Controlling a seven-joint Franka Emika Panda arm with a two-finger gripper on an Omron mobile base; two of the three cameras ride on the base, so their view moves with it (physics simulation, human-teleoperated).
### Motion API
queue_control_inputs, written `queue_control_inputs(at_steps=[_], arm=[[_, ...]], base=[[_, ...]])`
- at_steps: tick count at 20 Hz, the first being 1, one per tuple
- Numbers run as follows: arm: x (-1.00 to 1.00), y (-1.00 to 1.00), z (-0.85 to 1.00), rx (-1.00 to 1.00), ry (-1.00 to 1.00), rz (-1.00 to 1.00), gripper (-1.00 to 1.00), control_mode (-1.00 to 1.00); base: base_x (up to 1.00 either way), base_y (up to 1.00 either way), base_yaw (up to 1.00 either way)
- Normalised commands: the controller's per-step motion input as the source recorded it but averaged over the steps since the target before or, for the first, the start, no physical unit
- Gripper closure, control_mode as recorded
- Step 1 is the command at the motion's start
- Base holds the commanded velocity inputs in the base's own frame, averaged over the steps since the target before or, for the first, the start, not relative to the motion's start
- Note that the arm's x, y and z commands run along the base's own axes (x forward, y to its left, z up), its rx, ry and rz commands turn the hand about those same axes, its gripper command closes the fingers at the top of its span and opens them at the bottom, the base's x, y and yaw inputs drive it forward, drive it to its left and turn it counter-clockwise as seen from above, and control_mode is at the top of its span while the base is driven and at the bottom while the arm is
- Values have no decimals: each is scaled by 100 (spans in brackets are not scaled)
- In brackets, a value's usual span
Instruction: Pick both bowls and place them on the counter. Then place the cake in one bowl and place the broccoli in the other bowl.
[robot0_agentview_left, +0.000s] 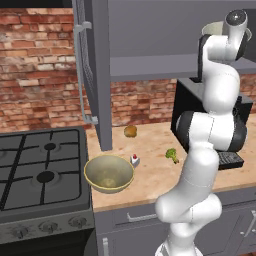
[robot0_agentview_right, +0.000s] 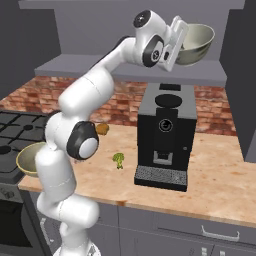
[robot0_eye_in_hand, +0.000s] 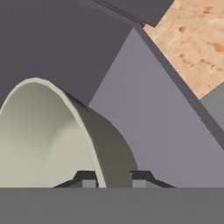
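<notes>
The claw (robot0_eye_in_hand: 113, 179) pinched the rim of the grey-green bowl (robot0_agentview_right: 194, 44) up over the shelf (robot0_agentview_right: 125, 67). The bench (robot0_agentview_right: 220, 175) lay far below it.

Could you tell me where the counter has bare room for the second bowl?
The widest bare stretch of counter lies right of the coffee machine. A smaller patch sits between the broccoli and the cake. It is crowded by the yellow bowl at the stove.

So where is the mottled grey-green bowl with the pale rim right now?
The mottled grey-green bowl is up in the open wall cabinet, held just over its grey shelf above the black coffee machine, with the gripper shut on its rim.
</notes>
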Motion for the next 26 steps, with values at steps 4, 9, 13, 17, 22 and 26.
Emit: queue_control_inputs(at_steps=[4,9,13,17,22,26], arm=[[-100,2,-4,0,-9,0,100,-100],[-100,25,-8,0,-3,0,100,-100],[-100,74,0,0,-1,0,100,-100],[-94,81,0,-3,0,0,100,-100],[-97,77,0,-3,0,0,100,-100],[-99,73,-3,-1,4,0,100,-100]], base=[[0,0,0],[0,0,0],[0,0,0],[0,0,0],[0,0,0],[0,0,0]])
